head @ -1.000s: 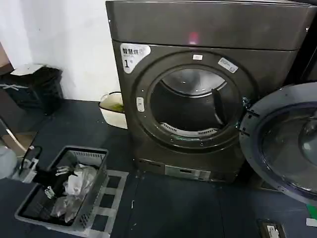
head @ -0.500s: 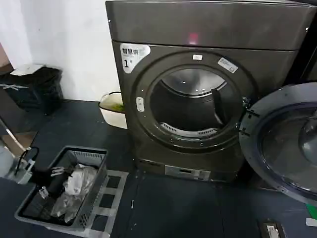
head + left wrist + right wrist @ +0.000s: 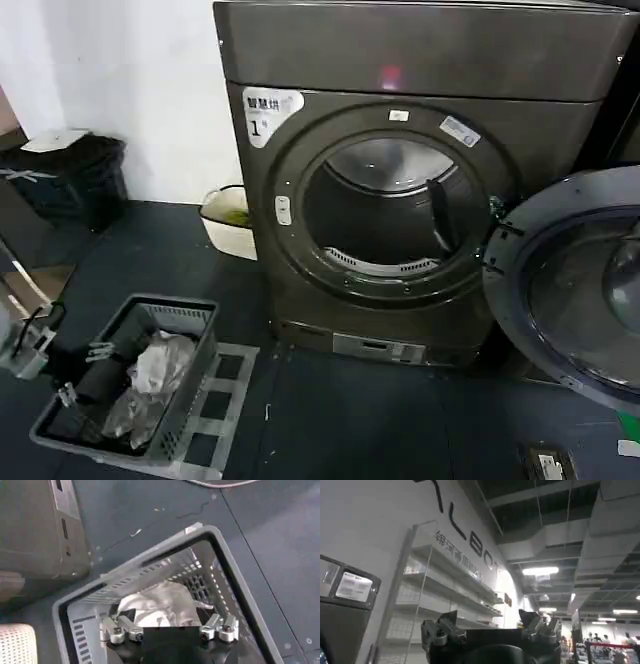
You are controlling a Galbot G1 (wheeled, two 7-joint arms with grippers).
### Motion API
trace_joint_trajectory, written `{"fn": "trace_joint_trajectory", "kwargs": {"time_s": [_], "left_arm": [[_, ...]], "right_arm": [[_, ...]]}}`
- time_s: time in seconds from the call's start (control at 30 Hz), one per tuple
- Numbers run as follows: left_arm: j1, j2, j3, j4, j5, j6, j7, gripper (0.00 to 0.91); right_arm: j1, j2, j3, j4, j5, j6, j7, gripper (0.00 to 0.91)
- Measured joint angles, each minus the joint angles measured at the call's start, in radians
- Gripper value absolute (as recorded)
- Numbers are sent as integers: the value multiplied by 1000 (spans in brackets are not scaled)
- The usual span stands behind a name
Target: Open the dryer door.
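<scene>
Left gripper (image 3: 169,632): hanging low over a grey laundry basket (image 3: 190,318) on the robot's left, well apart from the machine; jaws are standing apart, holding nothing; crumpled pale laundry (image 3: 155,607) lying below them.
Right gripper (image 3: 490,630): pointing up toward a ceiling and shelving; fingers spread, nothing between them.
Dryer (image 3: 420,120): showing its white "1" sticker, drum mouth standing exposed.
Dryer door (image 3: 575,290): hanging swung wide on the robot's right, task looking done.
Handling: judging the door rigid, hinged, fairly heavy; glass and chrome likely slippery, so taking the free rim edge is looking best.
</scene>
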Motion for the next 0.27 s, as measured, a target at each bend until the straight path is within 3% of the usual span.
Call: {"fn": "trace_joint_trajectory", "kwargs": {"time_s": [0.27], "left_arm": [[64,5,-74,15,24,-22,3,907]], "right_arm": [[-2,11,-2,12,0,0,0,907]]}}
